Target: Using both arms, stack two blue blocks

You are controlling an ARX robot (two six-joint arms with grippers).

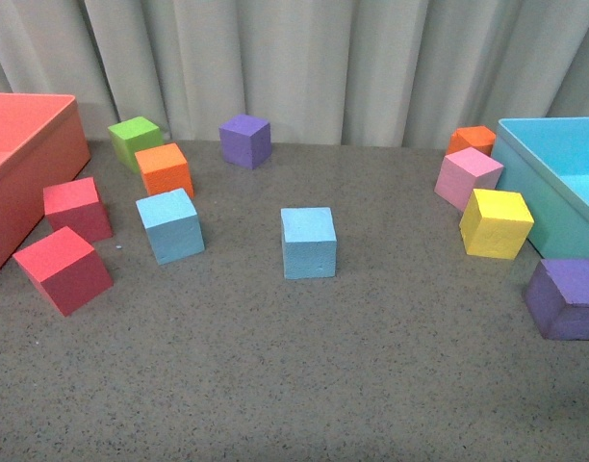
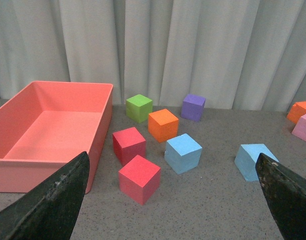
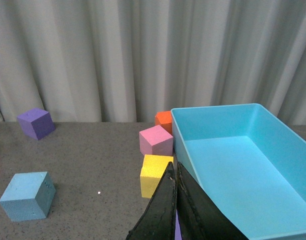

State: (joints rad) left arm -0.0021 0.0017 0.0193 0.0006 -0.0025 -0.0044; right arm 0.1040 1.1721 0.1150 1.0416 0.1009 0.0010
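Two light blue blocks sit apart on the grey table. One blue block (image 1: 308, 242) is in the middle; it also shows in the left wrist view (image 2: 253, 159) and the right wrist view (image 3: 28, 196). The other blue block (image 1: 169, 224) is to its left, next to red cubes, and shows in the left wrist view (image 2: 183, 152). No arm shows in the front view. My left gripper (image 2: 173, 200) is open and empty, well back from the blocks. My right gripper (image 3: 173, 167) is shut and empty, well back from a yellow cube (image 3: 154, 175).
A red bin (image 1: 20, 164) stands at the left and a turquoise bin (image 1: 564, 188) at the right. Two red cubes (image 1: 64, 269), an orange cube (image 1: 165, 168), a green cube (image 1: 135, 140) and a purple cube (image 1: 244, 141) lie left and back. Pink (image 1: 468, 178), yellow (image 1: 495, 223), orange and purple (image 1: 566, 298) cubes lie by the turquoise bin.
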